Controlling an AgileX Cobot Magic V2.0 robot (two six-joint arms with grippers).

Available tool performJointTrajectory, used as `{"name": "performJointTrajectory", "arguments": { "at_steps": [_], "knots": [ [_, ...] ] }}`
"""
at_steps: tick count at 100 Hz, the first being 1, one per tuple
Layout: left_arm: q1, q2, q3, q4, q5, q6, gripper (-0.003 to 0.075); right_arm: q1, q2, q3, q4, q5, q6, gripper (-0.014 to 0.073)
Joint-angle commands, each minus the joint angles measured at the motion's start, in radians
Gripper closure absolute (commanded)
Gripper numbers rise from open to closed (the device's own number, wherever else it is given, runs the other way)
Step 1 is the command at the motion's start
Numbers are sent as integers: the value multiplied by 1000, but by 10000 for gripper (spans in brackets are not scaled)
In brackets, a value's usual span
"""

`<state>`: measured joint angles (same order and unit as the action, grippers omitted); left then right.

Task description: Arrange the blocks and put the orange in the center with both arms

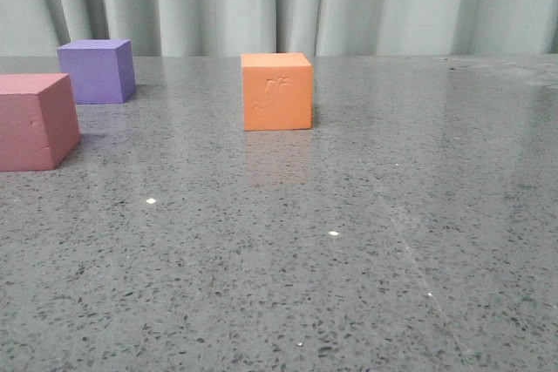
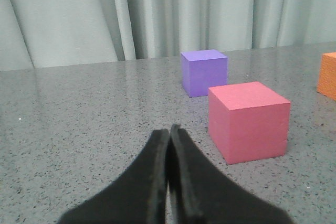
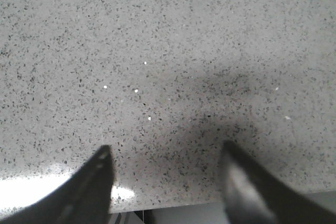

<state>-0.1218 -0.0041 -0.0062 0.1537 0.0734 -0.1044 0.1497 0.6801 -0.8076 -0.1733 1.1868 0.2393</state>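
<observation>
Left gripper [image 2: 169, 129] low over bench [image 1: 349, 259], fingers pressed together, nothing between them, pointing toward pink-red cube [image 2: 249, 120]; right gripper [image 3: 165, 153] aimed down at bare speckled bench surface, fingers spread wide, empty; neither arm visible in front view. Orange cube [image 1: 277, 91] mid-bench toward far edge, dented face to camera; purple cube [image 1: 97, 71] near far-left corner; pink-red cube at left edge, cut off by frame; orange cube cropped in left wrist view.

Grey speckled table [image 1: 366, 285], pale pleated curtain [image 1: 392, 2]
</observation>
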Motion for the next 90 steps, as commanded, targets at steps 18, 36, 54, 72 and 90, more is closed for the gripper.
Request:
{"name": "performJointTrajectory", "arguments": {
  "at_steps": [18,36,54,72,90],
  "knots": [
    [5,-32,56,-5,-88,-9,739,-4,-2,-23,-12,-38,-8,640],
    [5,-32,56,-5,-88,-9,739,-4,-2,-23,-12,-45,-8,661],
    [5,-32,56,-5,-88,-9,739,-4,-2,-23,-12,-47,-8,661],
    [5,-32,56,-21,-101,-9,739,-4,-2,-23,-12,-47,-8,661],
    [3,-32,22,-161,-117,-9,739,-4,-2,-23,-12,-50,-8,661]
  ]
}}
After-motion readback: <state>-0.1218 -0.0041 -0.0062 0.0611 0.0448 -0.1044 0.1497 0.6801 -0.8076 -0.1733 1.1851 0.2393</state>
